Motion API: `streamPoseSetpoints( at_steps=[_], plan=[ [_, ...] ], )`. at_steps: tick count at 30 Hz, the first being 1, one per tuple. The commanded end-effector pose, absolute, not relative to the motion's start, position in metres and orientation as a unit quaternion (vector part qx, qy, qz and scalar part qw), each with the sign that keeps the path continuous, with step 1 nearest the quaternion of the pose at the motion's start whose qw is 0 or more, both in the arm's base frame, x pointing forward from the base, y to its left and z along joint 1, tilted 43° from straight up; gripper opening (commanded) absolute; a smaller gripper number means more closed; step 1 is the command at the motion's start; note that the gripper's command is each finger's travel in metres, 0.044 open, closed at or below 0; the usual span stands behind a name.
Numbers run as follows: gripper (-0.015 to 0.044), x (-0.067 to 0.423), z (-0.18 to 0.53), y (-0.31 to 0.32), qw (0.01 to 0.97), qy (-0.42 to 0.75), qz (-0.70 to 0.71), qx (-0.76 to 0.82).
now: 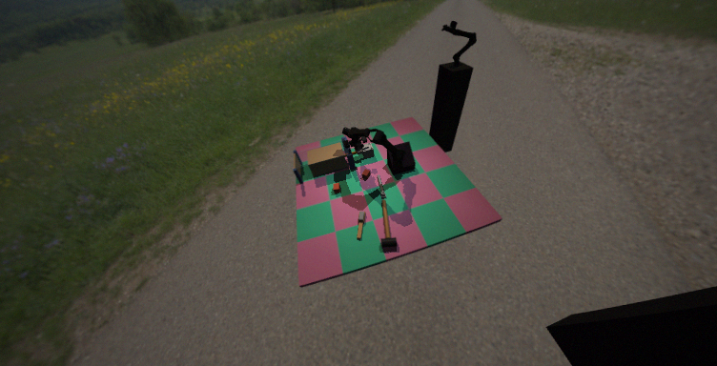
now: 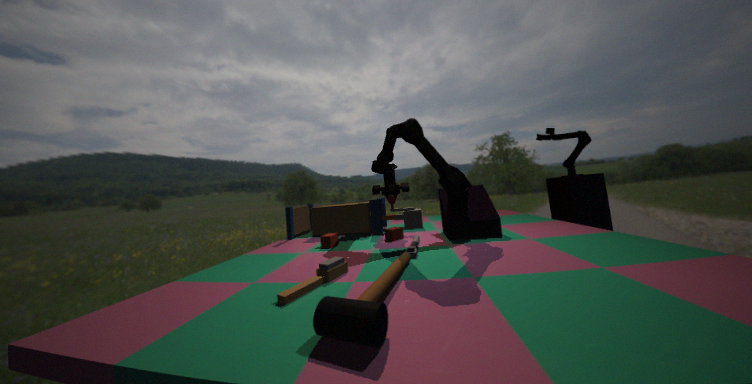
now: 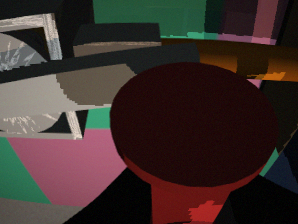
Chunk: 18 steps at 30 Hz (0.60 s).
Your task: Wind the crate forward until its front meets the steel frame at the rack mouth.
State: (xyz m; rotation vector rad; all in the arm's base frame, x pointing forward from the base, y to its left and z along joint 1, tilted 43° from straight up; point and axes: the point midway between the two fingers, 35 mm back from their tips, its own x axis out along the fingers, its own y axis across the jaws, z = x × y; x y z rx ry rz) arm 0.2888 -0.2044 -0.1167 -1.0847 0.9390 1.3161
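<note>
Counter (image 1: 466, 213) of pink and green checks, seen from the top view on a gravel road; at its far left corner a tan-topped crate (image 1: 326, 153) is housed within a blue-posted guard cubby (image 1: 297, 167), with the grey winch (image 1: 365, 152) just to its right beneath the black arm. Two small orange blocks (image 1: 365, 173), a short mallet (image 1: 360, 223) and a long sledgehammer (image 1: 385, 217) are laid out nearer the camera; a second dark arm is mounted on a tall black pedestal (image 1: 449, 105) beyond the counter. Exterior view: the gripper (image 2: 390, 198) is pointed straight down over the winch (image 2: 412, 218), a red knob gripped at its tip; the crate (image 2: 341, 218) is seated flat between the blue posts (image 2: 377, 215), and the sledgehammer head (image 2: 350, 320) lies foremost. Wrist view: the dark red handle knob (image 3: 193, 123) is clamped in the closed gripper and fills the frame, an orange bar (image 3: 249, 63) lying beyond it; the grey winch body (image 3: 60, 96) is seen at left.
</note>
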Motion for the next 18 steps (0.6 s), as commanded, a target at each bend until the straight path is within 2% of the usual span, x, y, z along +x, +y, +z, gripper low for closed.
streamPoseSetpoints(
  at_steps=[1,18],
  plan=[
    [0.0000,0.287,-0.111,-0.192,0.564,0.392,0.566,-0.456],
    [0.0000,0.280,-0.100,-0.179,0.564,0.391,0.567,-0.455]
  ],
)
